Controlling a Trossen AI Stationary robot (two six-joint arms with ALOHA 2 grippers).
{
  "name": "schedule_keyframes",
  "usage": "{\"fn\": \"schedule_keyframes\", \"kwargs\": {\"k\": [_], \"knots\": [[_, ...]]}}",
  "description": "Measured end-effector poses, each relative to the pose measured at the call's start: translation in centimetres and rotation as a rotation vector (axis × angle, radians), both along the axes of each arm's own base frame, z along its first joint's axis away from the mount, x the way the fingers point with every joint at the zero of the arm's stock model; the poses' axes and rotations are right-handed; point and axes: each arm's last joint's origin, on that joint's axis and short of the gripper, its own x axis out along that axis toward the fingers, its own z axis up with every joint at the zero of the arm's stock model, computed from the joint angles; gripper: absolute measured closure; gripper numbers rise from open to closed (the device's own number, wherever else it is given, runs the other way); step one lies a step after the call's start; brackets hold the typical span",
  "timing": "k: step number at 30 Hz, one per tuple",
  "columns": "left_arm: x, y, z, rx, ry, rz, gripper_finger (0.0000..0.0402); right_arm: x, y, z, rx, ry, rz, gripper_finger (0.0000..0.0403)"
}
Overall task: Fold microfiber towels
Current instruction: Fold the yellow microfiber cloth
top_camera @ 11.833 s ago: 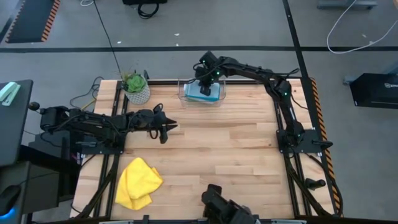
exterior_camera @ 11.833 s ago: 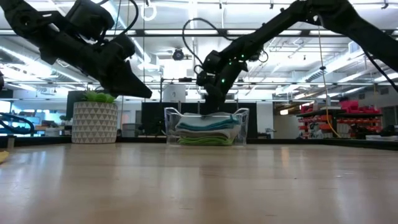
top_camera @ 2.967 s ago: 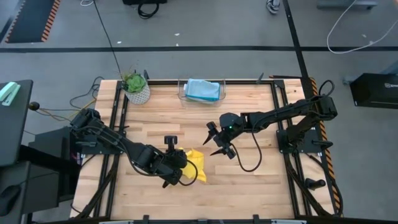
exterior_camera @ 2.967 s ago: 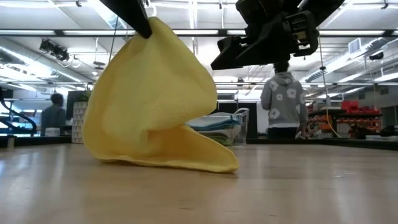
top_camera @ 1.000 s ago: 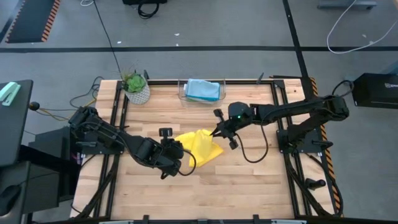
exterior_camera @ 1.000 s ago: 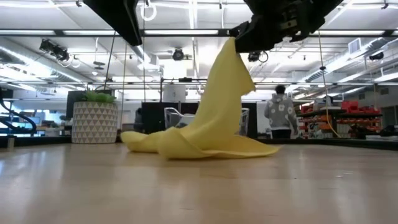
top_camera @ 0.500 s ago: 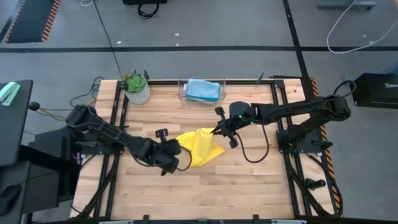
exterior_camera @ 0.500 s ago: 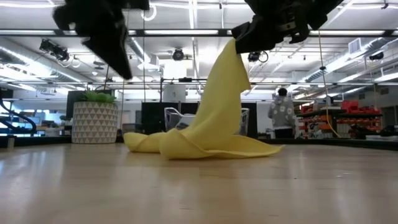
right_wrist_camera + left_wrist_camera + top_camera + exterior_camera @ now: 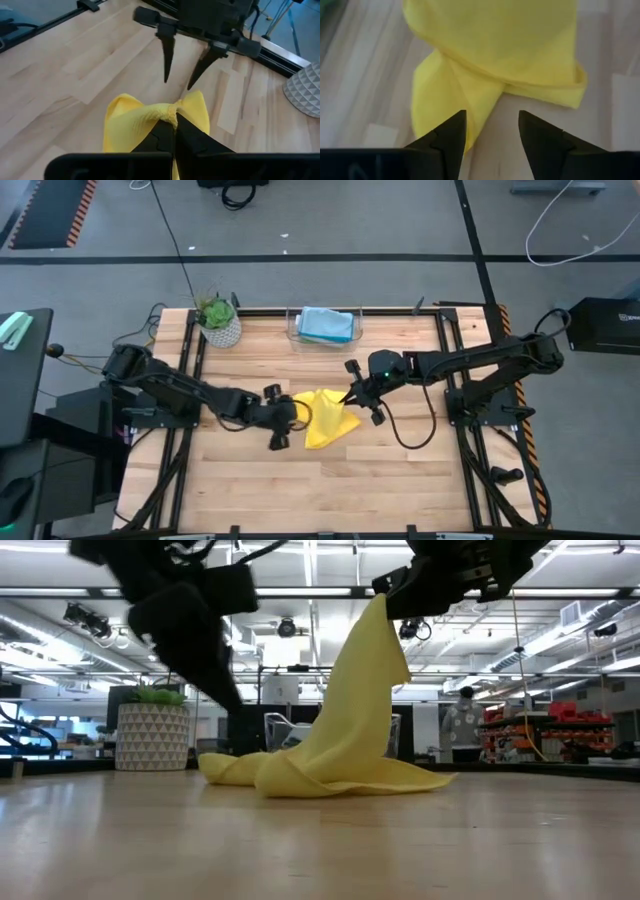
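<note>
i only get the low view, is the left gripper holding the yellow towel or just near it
Observer: Just near it. The left gripper is open, and the left wrist view shows nothing between its fingers.
Operator: so what's keeping it lifted
Observer: The right gripper is shut on a bunched corner of the yellow towel.
Operator: any other towels on the table
Observer: Only the folded towels, inside the clear bin at the far edge.

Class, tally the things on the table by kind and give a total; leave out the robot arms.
Loose yellow towel: 1
Clear bin with folded towels: 1
Potted plant: 1
Total: 3
</note>
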Motion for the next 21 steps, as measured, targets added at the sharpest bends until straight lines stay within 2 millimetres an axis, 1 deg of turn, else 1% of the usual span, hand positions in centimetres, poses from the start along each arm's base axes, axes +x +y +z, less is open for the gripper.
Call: {"fn": "schedule_keyframes", "kwargs": {"k": [2, 4, 9, 12, 13, 17, 19, 21], "knots": [[-0.8, 0.3, -0.7, -0.008, -0.044, -0.011, 0.0215, 0.0, 0.3, 0.0, -0.001, -0.001, 0.010, 0.0397], [-1.2, 0.4, -0.6, -0.031, -0.138, -0.020, 0.0225, 0.0, 0.4, 0.0, 0.003, 0.001, 0.012, 0.0397], [-2.6, 1.5, 1.0, -0.035, -0.263, -0.028, 0.0266, 0.0, 0.5, 0.0, 0.006, 0.001, 0.013, 0.0397], [-2.9, 2.8, 2.0, -0.058, -0.308, -0.005, 0.0302, 0.0, 0.5, 0.0, 0.007, 0.000, 0.014, 0.0397], [-3.1, 3.4, 2.0, -0.073, -0.298, -0.001, 0.0318, 0.0, 0.5, 0.0, 0.006, 0.000, 0.015, 0.0397], [-2.7, 5.6, 1.9, -0.151, -0.287, -0.010, 0.0385, 0.0, 0.5, 0.0, -0.005, -0.005, 0.021, 0.0396], [-2.3, 6.7, 1.9, -0.187, -0.308, -0.014, 0.0392, 0.0, 0.5, 0.1, -0.007, -0.008, 0.022, 0.0396], [-2.2, 7.4, 1.9, -0.196, -0.311, -0.034, 0.0375, 0.0, 0.5, 0.1, -0.007, -0.014, 0.023, 0.0396]]}}
